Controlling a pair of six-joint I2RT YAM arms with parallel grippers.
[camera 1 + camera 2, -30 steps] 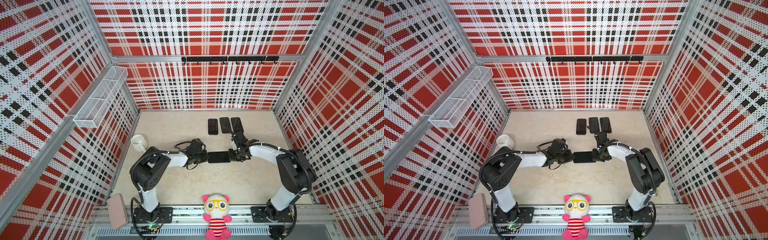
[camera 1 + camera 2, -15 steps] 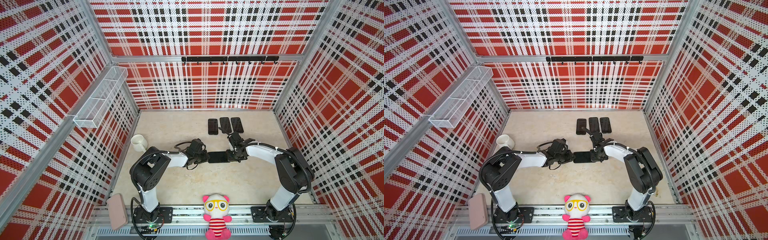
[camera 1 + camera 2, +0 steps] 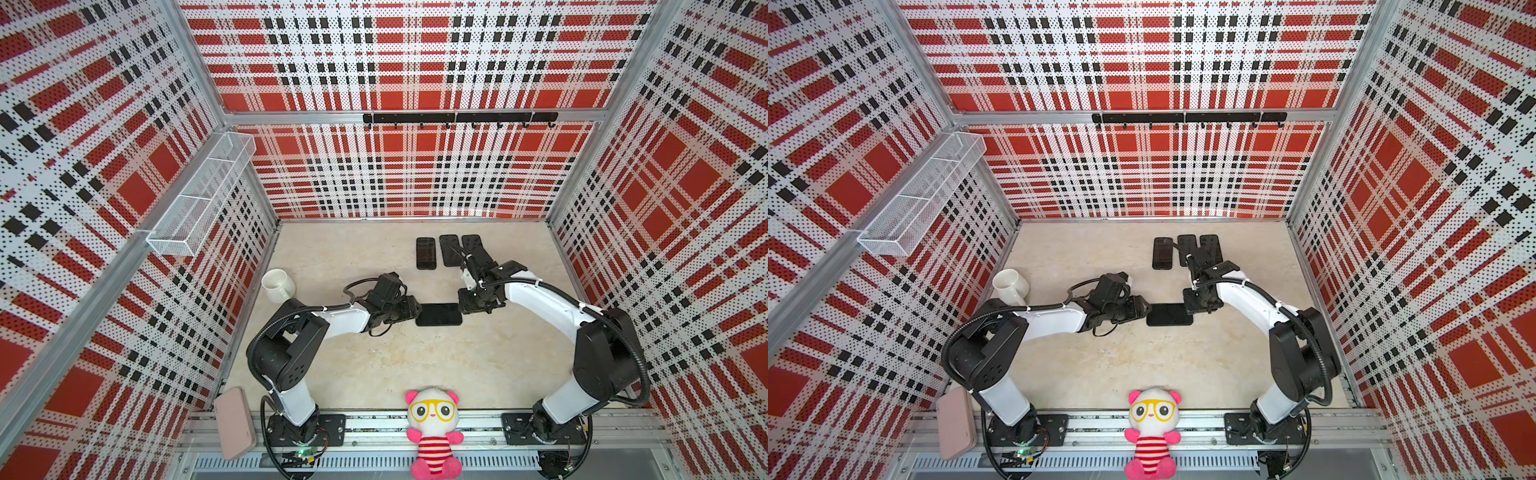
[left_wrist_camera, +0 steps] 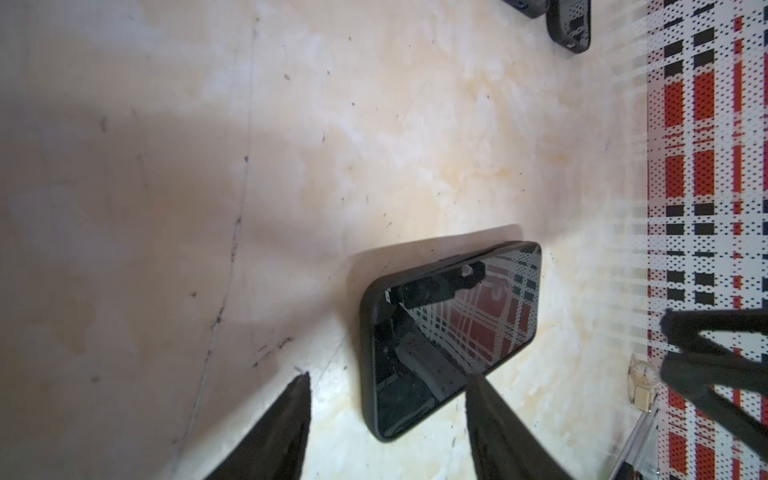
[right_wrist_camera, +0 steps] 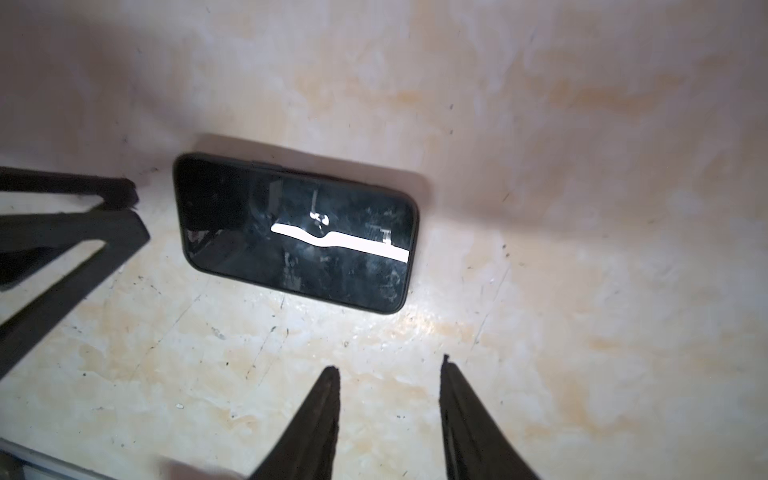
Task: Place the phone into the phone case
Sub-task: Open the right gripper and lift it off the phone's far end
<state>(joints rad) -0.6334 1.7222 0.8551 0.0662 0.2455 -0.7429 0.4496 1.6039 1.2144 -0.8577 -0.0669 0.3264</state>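
Note:
The black phone (image 3: pixel 439 314) (image 3: pixel 1169 314) lies flat, screen up, in the middle of the table. A black phone case rim (image 4: pixel 368 332) wraps its edges. My left gripper (image 3: pixel 417 311) (image 4: pixel 390 377) is open at the phone's left end, one finger on each side of that end and neither pinching it. My right gripper (image 3: pixel 461 305) (image 5: pixel 389 363) is open just off the phone's (image 5: pixel 297 232) right end, with only bare table between its fingers. Each wrist view shows the other arm's fingers (image 4: pixel 706 353) (image 5: pixel 83 224) beside the phone (image 4: pixel 453 332).
Three dark phones or cases (image 3: pixel 450 249) lie in a row at the back, just behind my right wrist. A white mug (image 3: pixel 277 284) stands at the left wall. A pink flat object (image 3: pixel 234 422) and a plush toy (image 3: pixel 433 432) sit at the front rail.
Both grippers went from shut at the phone's two ends to open. The right one drew slightly off the phone's right end. The phone stayed in place.

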